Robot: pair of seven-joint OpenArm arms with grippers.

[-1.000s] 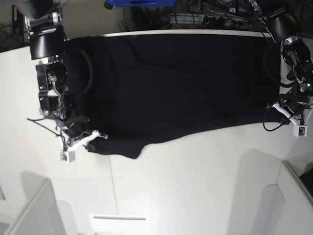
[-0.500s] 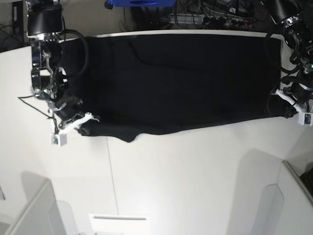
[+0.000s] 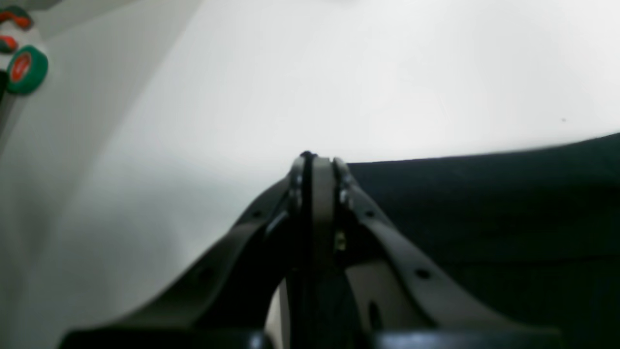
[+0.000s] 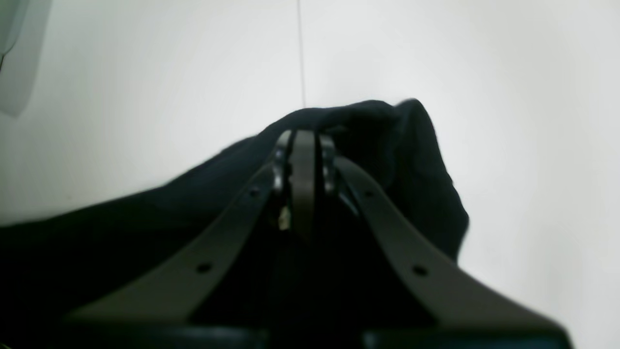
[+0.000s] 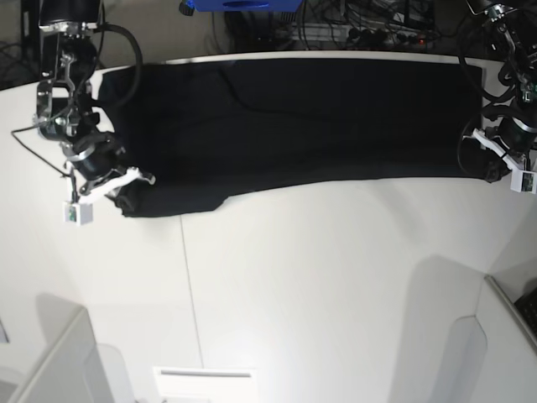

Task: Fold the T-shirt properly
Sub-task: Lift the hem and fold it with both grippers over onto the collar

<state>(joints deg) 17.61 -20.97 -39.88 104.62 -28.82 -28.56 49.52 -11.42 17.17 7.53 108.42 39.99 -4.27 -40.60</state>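
We find the shirt (image 5: 294, 126) spread wide across the far half of the table (image 5: 336, 294), a long black band with its near edge running roughly straight from one arm to the other, apart from a small tongue of cloth dipping toward us near the right arm's end. No print shows; whichever face carries it is hidden or turned down. The right gripper (image 5: 126, 186) sits at that end of the band; its wrist view shows the jaws clenched, with a bunched corner of black cloth (image 4: 387, 140) humped over and around the fingertips, so we judge it is grasping the shirt. The left gripper (image 5: 489, 166) sits at the opposite end, jaws likewise pressed together; in its wrist view the cloth edge (image 3: 484, 194) runs off from the tips, and we read a pinch on that edge, though the contact itself is hard to see. We judge the step in hand to be a lengthwise fold carried by both arms at once. To do it well, we would keep the two ends level and move them at matching pace, hold mild tension between them so the carried edge stays straight, lay it parallel to the far edge, and flatten the bunched corner before letting go.
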